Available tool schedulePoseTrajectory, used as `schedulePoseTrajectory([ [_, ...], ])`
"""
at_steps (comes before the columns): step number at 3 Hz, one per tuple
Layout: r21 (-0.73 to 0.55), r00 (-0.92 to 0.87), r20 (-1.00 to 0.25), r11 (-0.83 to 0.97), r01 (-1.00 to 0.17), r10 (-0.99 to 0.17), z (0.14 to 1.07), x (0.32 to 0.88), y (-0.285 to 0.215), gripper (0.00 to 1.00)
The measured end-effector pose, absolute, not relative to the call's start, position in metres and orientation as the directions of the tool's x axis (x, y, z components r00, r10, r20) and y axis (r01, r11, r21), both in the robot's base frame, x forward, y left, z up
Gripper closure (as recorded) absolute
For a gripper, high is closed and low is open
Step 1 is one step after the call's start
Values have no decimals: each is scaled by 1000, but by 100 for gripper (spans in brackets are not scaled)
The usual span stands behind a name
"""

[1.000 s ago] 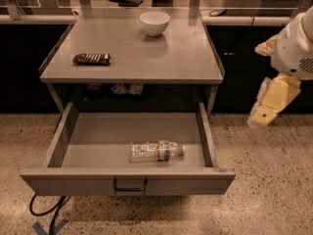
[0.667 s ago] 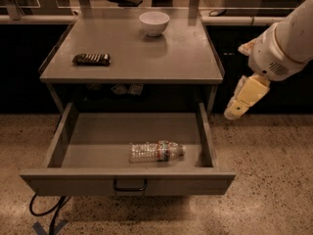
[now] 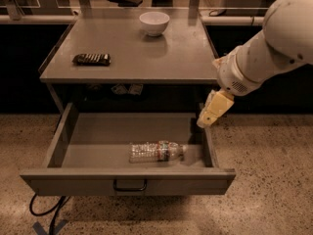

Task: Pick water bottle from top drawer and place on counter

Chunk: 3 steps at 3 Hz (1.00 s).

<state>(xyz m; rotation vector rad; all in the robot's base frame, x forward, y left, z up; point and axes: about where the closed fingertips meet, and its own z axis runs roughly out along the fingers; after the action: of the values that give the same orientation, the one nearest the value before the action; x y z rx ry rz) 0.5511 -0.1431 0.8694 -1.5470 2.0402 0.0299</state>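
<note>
The water bottle [image 3: 157, 151], clear and ribbed with a coloured label band, lies on its side near the front right of the open top drawer [image 3: 128, 184]. The drawer is pulled out below the counter [image 3: 146, 53], a flat grey metal tabletop. My gripper [image 3: 205, 121] hangs from the white arm at the right, over the drawer's right wall. It is above and to the right of the bottle and apart from it.
A white bowl [image 3: 154, 22] stands at the back of the counter. A dark flat snack bar [image 3: 91, 58] lies at its left. A ledge with glass panels [image 3: 29, 18] runs behind. Dark cables [image 3: 46, 212] lie on the speckled floor at front left.
My arm has swung in from the right edge, leftward and downward, bringing the gripper over the drawer's right wall. The bottle, bowl and snack bar have not moved.
</note>
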Motion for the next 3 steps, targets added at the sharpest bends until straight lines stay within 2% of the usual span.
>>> schedulePoseTrajectory([
  [1,-283,-128,-410,259,-923,-903,839,535,-112,0],
  [2,-283,-128,-410,259,-923,-903,839,535,-112,0],
  [3,-217,-129,-424,239,-946,-897,808,526,-98,0],
])
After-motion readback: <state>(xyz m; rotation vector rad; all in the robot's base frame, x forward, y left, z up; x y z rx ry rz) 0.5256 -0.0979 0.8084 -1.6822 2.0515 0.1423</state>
